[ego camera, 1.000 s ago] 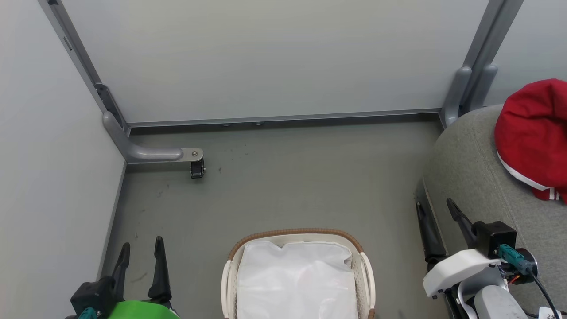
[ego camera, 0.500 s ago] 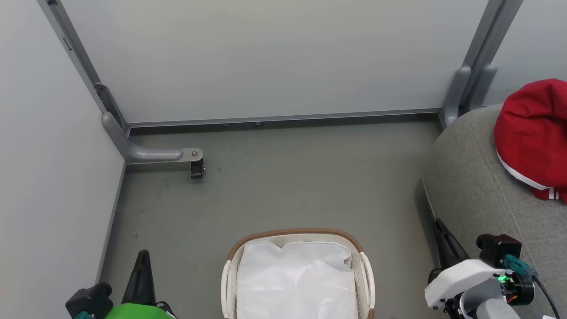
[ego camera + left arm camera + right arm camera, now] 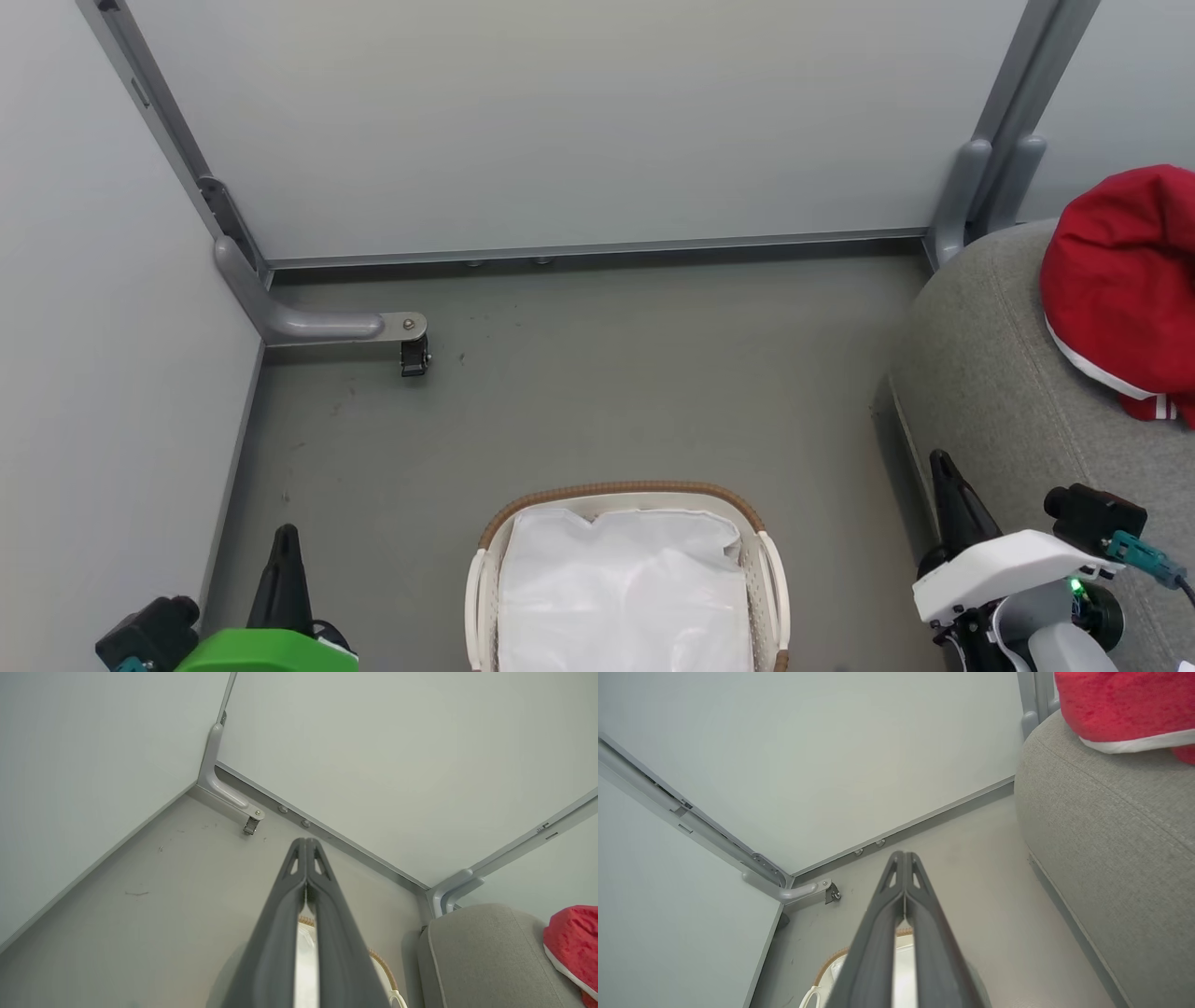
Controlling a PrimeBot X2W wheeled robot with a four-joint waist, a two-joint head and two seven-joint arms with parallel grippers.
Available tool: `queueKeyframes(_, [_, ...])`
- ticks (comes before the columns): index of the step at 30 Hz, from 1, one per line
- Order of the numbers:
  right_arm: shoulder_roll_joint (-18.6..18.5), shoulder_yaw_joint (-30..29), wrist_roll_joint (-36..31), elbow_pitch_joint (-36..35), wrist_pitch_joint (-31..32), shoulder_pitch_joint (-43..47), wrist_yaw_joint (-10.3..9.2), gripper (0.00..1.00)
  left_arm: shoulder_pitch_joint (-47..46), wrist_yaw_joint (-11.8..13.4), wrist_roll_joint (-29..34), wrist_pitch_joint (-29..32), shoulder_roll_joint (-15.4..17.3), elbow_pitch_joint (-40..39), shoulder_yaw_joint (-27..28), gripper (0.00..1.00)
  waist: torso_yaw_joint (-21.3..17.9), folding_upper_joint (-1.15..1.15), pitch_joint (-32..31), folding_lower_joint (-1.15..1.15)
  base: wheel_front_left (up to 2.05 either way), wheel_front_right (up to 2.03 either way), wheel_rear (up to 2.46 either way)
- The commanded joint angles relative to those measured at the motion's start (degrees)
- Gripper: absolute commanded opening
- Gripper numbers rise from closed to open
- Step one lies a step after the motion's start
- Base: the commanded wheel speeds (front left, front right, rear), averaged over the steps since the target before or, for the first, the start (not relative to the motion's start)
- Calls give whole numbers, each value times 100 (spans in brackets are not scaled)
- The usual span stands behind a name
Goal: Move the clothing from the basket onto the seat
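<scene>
Reading head view first: clothing [image 3: 1120, 271] is a red heap with white trim lying on the seat [image 3: 999, 392], far right, cut off by the frame edge. Basket [image 3: 621, 489] sits on the floor [image 3: 607, 392] at bottom centre, white liner [image 3: 625, 588] inside, near half cropped. Left fingers [image 3: 283, 579] bottom left, right fingers [image 3: 952, 509] bottom right, just beside the seat's edge. Both pairs pressed together, gripping nothing.

Wrist views show it closer: tips meet in each, with a thin slit lower down. Left wrist view catches the basket's brown rim peeking out behind the fingers. Right wrist view gets the clothing up close, fuzzy weave, plus the seat's stitched seam.

Room: scuffed grey floor, pale partition panels [image 3: 579, 121] on grey rails, a curved foot bracket [image 3: 327, 325] with a small caster [image 3: 414, 356] in the left corner, twin posts [image 3: 990, 187] in the right corner.

Lettering or number on the clothing: can't make out.
</scene>
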Motion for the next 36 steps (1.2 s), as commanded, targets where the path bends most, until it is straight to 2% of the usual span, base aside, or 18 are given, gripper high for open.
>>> queueKeyframes(1, [-34, -38, 245, -126, 52, -42, 0, 0, -214, -12, -230, 44, 22, -108, 49, 0, -1, 0, 0, 0, 0, 0, 0])
queueKeyframes(36, [-59, -278, 2854, -462, 733, 14, -1, 0, -488, -30, -2593, 735, 37, -258, 296, 0, -31, 0, -1, 0, 0, 0, 0])
